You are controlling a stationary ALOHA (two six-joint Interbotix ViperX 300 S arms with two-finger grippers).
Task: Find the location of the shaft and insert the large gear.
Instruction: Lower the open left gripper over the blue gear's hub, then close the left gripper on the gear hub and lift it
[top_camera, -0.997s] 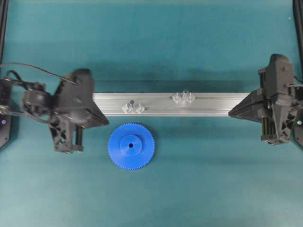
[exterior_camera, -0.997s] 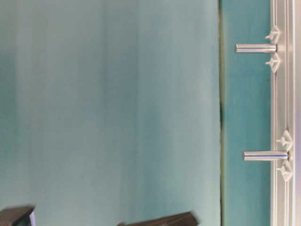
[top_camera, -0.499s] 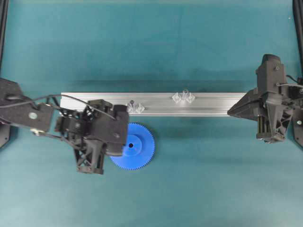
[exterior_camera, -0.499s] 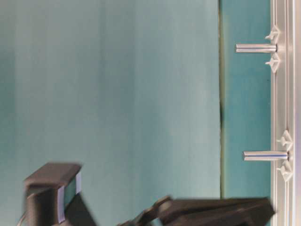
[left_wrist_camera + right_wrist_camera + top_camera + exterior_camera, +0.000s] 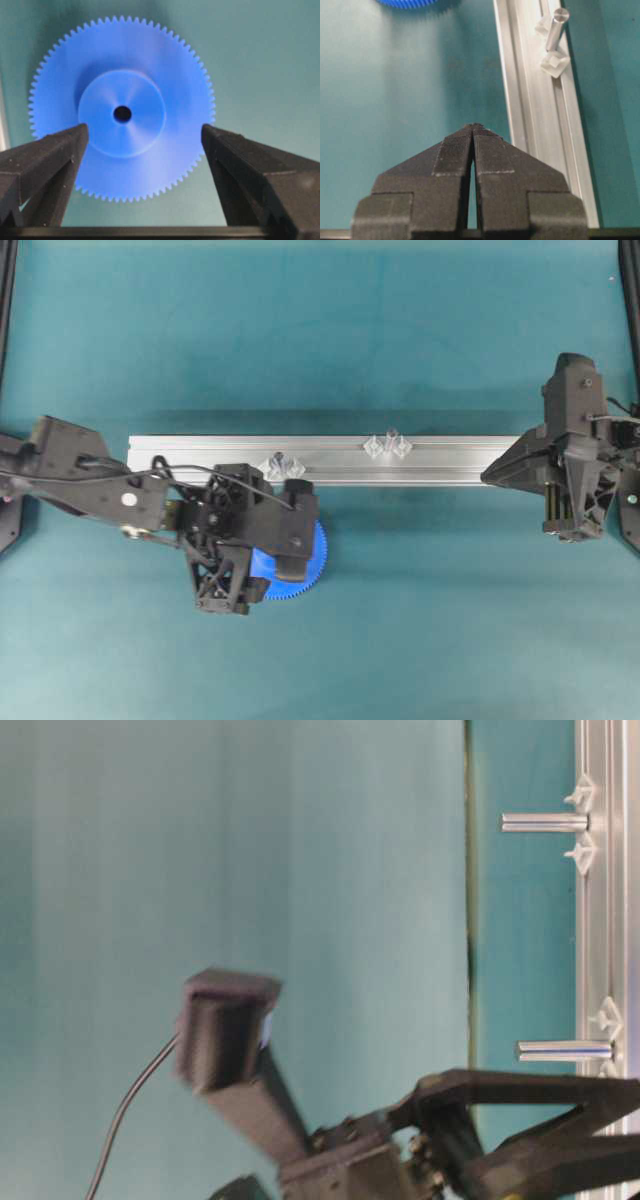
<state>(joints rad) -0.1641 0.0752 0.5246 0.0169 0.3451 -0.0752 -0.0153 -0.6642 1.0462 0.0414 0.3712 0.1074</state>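
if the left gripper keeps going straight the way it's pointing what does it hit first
Most likely the large gear: the left gripper points down at it with jaws open either side of its raised hub, though how far above it hangs is unclear.

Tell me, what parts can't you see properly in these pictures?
- Overhead view: the left gripper covers most of the large gear.
- Table-level view: the left arm's dark parts are blurred; the gear is out of sight.
- Right wrist view: the top edge cuts off the gear, and the rail runs past the bottom.

Matt blue plastic large gear [image 5: 122, 107]; brushed metal rail [image 5: 330, 460], smooth teal mat [image 5: 400, 340]
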